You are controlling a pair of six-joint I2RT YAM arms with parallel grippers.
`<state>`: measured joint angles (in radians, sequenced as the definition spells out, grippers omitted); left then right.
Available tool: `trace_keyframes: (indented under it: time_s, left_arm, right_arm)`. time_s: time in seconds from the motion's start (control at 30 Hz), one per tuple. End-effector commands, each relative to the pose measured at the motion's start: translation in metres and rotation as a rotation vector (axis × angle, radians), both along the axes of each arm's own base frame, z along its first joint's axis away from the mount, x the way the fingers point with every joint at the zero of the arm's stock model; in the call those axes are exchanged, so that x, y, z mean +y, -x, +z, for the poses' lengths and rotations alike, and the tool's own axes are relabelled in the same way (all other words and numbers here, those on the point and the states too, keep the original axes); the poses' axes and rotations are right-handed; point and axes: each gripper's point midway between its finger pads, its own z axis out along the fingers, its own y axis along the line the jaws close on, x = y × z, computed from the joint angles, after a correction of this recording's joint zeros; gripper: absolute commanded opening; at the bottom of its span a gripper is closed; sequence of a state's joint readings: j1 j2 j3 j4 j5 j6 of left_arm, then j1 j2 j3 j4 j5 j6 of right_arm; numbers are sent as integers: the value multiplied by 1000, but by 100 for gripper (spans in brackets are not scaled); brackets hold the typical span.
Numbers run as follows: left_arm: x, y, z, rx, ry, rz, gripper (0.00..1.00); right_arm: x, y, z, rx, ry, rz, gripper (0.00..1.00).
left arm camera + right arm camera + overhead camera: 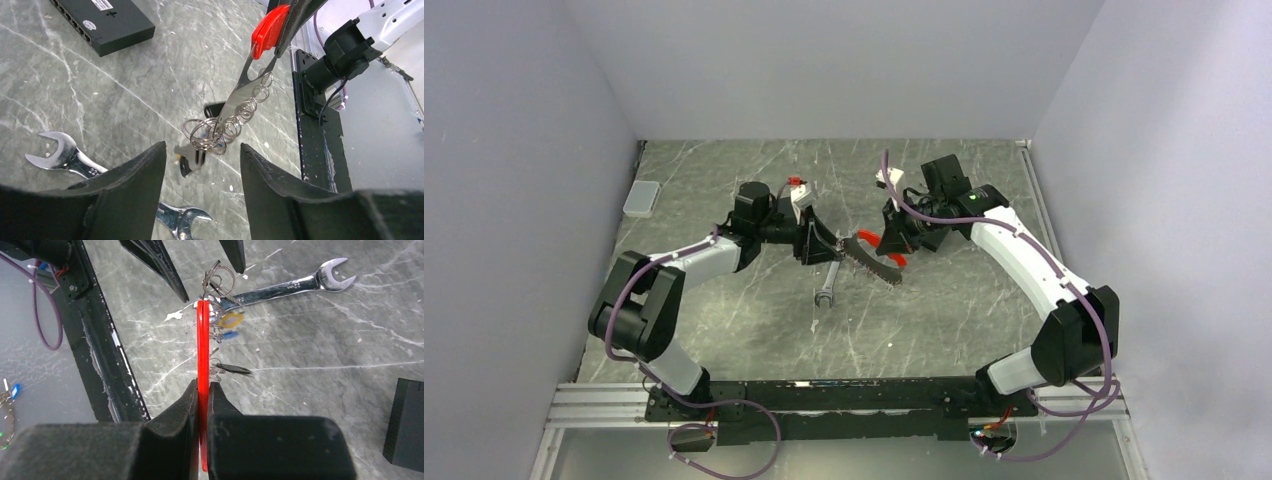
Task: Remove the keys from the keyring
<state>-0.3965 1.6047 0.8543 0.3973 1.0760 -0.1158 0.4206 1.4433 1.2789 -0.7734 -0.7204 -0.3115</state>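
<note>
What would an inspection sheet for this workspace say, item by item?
Surface: grey marbled table with a few white specks.
Job's things: keyring held in the air by its red part; keys bunched on its wire rings.
Clutter: wrench lying flat; black box; small pale box at the left edge.
Grippers: right gripper shut on the keyring; left gripper open, one finger on each side of the keys.
Cables: purple cables run along both arms.
Surroundings: plain pale walls on three sides; black rail at the near edge.
</note>
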Motion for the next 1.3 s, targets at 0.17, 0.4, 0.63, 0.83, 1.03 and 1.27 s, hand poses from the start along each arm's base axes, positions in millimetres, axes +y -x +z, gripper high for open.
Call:
trace_keyframes:
  time_s: [0.17,0.4,0.63,0.83,1.03,1.27]
  left_arm:
    - [-2,7,12,-62,30,-48,35]
    - [14,9,11,-34,20,-44,3]
    - [26,-8,6,-50,-24,56,0]
    - [22,-3,-2,-102,-98,17,0]
    - [13,15,-7,-94,-101,-48,0]
    - [16,12,13,-43,-119,-56,0]
  right_arm:
    - [5,6,39,-95,-83,40,0]
    - [-10,-3,35,-137,-25,-44,0]
    - [-20,-7,33,-157,7,-84,0]
    - [-14,2,35,-137,-28,-33,0]
    - [-16,-1,32,-140,-13,-45,0]
    - [-23,-3,12,-130,35,-63,0]
